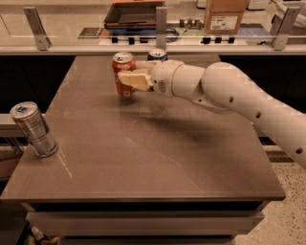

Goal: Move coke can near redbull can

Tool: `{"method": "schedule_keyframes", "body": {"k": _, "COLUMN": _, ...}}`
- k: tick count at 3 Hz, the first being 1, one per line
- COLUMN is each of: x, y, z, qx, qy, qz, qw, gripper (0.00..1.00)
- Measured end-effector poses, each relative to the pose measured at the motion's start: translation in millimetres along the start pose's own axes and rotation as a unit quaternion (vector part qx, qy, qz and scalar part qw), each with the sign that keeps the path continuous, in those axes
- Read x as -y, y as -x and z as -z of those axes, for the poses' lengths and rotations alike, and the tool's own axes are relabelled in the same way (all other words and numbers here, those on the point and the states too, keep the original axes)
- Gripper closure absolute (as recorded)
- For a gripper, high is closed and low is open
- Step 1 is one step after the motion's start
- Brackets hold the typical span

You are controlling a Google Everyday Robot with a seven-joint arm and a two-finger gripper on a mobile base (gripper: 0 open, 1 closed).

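Observation:
The coke can (123, 62), orange-red with a silver top, is at the far middle of the brown table (143, 143). My gripper (126, 77) reaches in from the right and is shut on the coke can, with a cream finger (135, 80) across its front. The redbull can (34, 129), slim and silver with blue panels, stands far off at the table's left edge, near the front. The white arm (229, 91) stretches in from the right side.
A dark blue can (157, 54) stands just behind the gripper at the table's far edge. Beyond it runs a counter with a glass rail on metal posts (161, 24), a dark tray (134, 13) and a cardboard box (224, 16).

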State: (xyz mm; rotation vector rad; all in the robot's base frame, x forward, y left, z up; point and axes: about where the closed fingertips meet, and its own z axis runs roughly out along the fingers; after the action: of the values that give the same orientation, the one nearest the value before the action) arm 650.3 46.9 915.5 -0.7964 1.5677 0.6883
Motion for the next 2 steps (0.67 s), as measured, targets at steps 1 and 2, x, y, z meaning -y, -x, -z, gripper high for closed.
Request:
{"method": "schedule_keyframes", "body": {"k": 1, "x": -2.5, "y": 9.1, "z": 16.3, "qx": 0.005, "qy": 0.013, "qz": 0.001, "qw": 0.9999, "gripper": 1.00}}
{"method": "schedule_keyframes", "body": {"k": 2, "x": -14.2, "y": 15.9, "z": 39.4, "qx": 0.008, "qy": 0.037, "qz": 0.001, "qw": 0.9993, "gripper": 1.00}}
